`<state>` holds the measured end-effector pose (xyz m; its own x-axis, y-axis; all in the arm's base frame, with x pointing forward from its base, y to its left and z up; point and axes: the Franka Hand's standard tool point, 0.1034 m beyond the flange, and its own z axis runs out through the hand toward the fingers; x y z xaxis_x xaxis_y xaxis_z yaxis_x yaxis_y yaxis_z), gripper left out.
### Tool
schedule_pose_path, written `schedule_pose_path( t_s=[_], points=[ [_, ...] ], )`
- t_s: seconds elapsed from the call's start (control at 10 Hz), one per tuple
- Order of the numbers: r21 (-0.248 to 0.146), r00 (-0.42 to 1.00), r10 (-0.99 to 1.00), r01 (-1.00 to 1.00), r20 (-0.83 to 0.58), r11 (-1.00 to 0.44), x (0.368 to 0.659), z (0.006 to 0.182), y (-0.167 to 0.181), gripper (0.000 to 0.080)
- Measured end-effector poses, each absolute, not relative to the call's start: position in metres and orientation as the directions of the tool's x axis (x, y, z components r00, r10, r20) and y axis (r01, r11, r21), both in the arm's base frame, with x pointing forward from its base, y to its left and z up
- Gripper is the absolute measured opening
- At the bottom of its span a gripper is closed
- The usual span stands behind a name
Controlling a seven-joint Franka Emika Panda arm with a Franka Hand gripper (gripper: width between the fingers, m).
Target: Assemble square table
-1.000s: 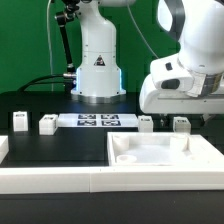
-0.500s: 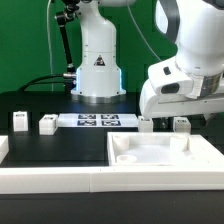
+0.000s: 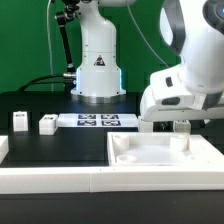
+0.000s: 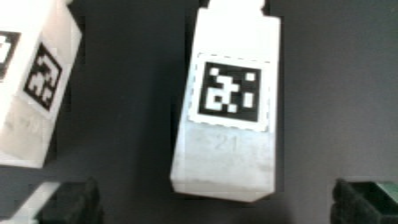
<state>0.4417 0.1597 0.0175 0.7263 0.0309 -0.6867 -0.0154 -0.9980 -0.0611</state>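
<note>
The square table top [image 3: 150, 152], white with a recessed face, lies at the front on the exterior view's right. Two white leg pegs [image 3: 19, 122] [image 3: 47, 125] stand at the left, and another [image 3: 181, 127] shows just below the hand. My gripper [image 3: 165, 120] hangs low over the pegs behind the top's far edge. In the wrist view a tagged white leg peg [image 4: 231, 100] lies lengthwise, its near end reaching between my open gripper [image 4: 214, 205]. The dark fingers [image 4: 63, 200] stand wide on either side without touching it. A second tagged peg [image 4: 36, 80] lies beside it.
The marker board [image 3: 95, 121] lies flat in front of the robot base [image 3: 97, 70]. A long white rail [image 3: 50, 180] borders the black table surface along the front. A green backdrop stands behind.
The arm's hand has come down toward the pegs on the exterior view's right and now covers one of them. The jaws have stayed wide.
</note>
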Motion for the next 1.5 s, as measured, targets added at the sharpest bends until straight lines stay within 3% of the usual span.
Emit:
schedule_pose_path(
  t_s=[0.4, 1.1, 1.3, 1.4, 1.5],
  points=[
    [-0.060, 0.592, 0.045, -0.006, -0.805, -0.998, 0.437, 0.006, 0.162, 0.0649],
    [-0.051, 0.607, 0.040, -0.001, -0.794, -0.999, 0.430, 0.000, 0.166, 0.0649],
    [-0.051, 0.608, 0.041, 0.000, -0.793, -0.999, 0.430, 0.000, 0.167, 0.0381],
    [-0.052, 0.609, 0.041, -0.001, -0.792, -0.999, 0.431, 0.000, 0.167, 0.0287],
    [-0.052, 0.610, 0.041, -0.001, -0.791, -0.999, 0.432, 0.000, 0.167, 0.0287]
  ],
)
